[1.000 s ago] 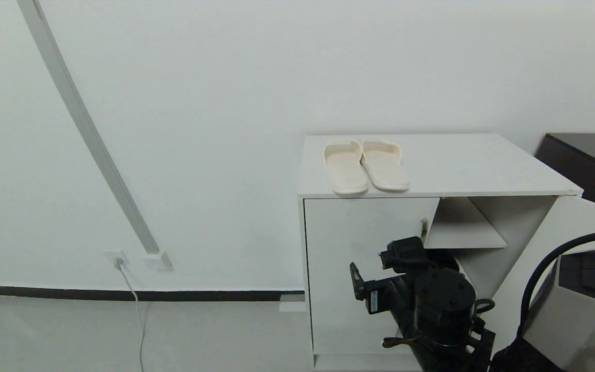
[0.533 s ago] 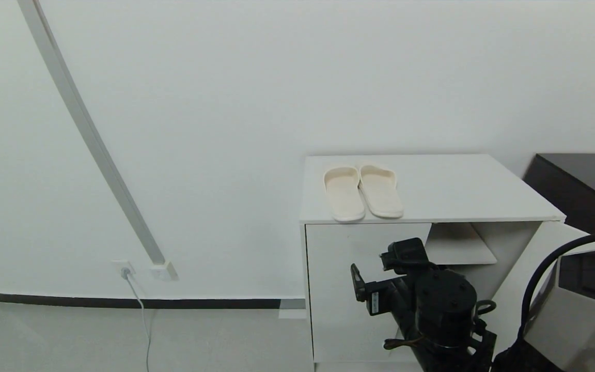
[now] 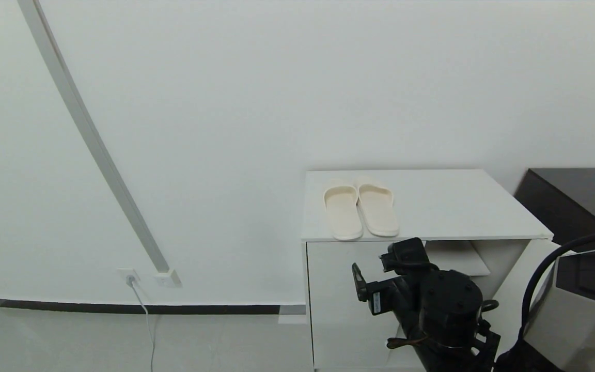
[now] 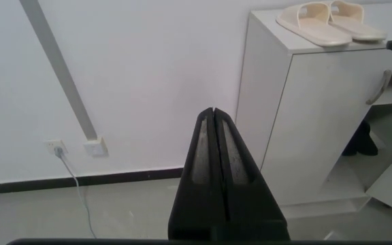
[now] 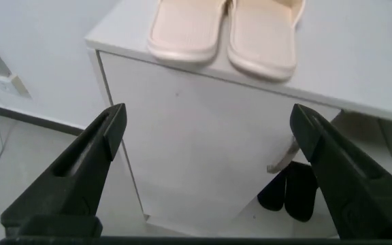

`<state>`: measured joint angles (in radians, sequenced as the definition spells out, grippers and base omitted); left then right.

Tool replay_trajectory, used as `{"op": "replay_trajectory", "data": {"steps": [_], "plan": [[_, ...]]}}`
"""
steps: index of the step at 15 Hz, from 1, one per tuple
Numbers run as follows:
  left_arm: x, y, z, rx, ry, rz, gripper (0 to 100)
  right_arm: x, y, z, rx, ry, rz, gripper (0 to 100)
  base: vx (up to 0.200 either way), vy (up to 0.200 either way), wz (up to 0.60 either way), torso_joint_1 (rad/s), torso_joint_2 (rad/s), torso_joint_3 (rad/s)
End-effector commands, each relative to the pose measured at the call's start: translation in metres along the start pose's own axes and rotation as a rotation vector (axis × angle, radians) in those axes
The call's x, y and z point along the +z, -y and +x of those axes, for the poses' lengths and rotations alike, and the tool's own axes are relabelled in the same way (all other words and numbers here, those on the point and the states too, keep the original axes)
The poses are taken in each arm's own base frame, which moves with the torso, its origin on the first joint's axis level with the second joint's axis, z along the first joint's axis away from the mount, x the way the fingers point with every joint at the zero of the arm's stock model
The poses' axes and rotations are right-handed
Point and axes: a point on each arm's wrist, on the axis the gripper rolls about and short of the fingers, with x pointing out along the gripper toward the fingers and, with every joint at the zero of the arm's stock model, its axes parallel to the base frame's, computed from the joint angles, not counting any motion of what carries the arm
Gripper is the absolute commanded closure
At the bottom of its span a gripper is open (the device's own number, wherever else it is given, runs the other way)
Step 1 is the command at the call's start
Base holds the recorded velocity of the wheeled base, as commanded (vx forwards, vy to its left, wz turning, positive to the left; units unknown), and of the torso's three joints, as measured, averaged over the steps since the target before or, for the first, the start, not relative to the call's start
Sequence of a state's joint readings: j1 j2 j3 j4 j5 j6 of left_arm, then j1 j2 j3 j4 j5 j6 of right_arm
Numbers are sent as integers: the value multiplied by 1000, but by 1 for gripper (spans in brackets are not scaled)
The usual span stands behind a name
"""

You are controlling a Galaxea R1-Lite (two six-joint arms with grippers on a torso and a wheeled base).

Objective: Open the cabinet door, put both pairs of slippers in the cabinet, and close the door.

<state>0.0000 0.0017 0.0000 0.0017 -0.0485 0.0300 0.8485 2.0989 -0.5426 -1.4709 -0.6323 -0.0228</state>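
A pair of cream slippers (image 3: pixel 360 212) lies on top of the white cabinet (image 3: pixel 447 206), near its left front corner. The cabinet's left door (image 3: pixel 339 305) is shut and its right door (image 3: pixel 514 305) stands swung out. A pair of black slippers (image 5: pixel 295 190) sits inside on the bottom. My right gripper (image 5: pixel 208 116) hangs open in front of the cabinet, just below the cream slippers (image 5: pixel 223 27), holding nothing. My left gripper (image 4: pixel 213 112) is shut and empty, well to the left of the cabinet (image 4: pixel 264 102) and above the floor.
A grey conduit (image 3: pixel 91 139) runs slantwise down the white wall to a socket with a cable (image 3: pixel 129 276). Dark furniture (image 3: pixel 571 201) stands right of the cabinet. Open floor lies left of the cabinet.
The whole head view has shifted, so the camera moved: the cabinet sits lower in the picture. The right arm now looks level with the cabinet's top edge instead of its shelf.
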Motion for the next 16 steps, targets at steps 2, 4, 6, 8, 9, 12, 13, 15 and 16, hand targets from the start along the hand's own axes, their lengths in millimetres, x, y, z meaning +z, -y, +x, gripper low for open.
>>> {"op": "replay_trajectory", "data": {"steps": [2, 4, 6, 8, 9, 12, 13, 15, 16], "plan": [[0, 0, 0, -1, 0, -1, 100, 8, 3, 26, -19, 14, 6, 0, 0, 0, 0, 173, -364, -195], [0, 0, 0, -1, 0, -1, 100, 23, 6, 41, -47, 3, 30, 0, 0, 0, 0, 173, -359, -181], [0, 0, 0, -1, 0, 1, 100, 42, 5, 53, -60, -49, 65, 0, 0, 0, 0, 49, -95, -51], [0, 0, 0, -1, 0, -1, 100, 56, 4, 57, -65, -97, 89, 0, 0, 0, 0, 0, 0, 0], [0, 0, 0, -1, 0, 1, 100, 63, 3, 59, -68, -114, 112, 0, 0, 0, 0, 0, 0, 0], [0, 0, 0, -1, 0, -1, 100, 70, 5, 64, -67, -156, 146, 0, 0, 0, 0, 0, 0, 0], [0, 0, 0, 1, 0, -2, 100, 69, 6, 65, -59, -161, 150, 0, 0, 0, 0, 0, 0, 0], [0, 0, 0, 1, 0, -2, 100, 64, 7, 65, -62, -172, 150, 0, 100, 0, 0, 1, 1, 1], [0, 0, 0, 1, 0, -2, 100, 62, 7, 64, -60, -179, 156, 0, 200, 0, 0, 2, -2, 2]]}}
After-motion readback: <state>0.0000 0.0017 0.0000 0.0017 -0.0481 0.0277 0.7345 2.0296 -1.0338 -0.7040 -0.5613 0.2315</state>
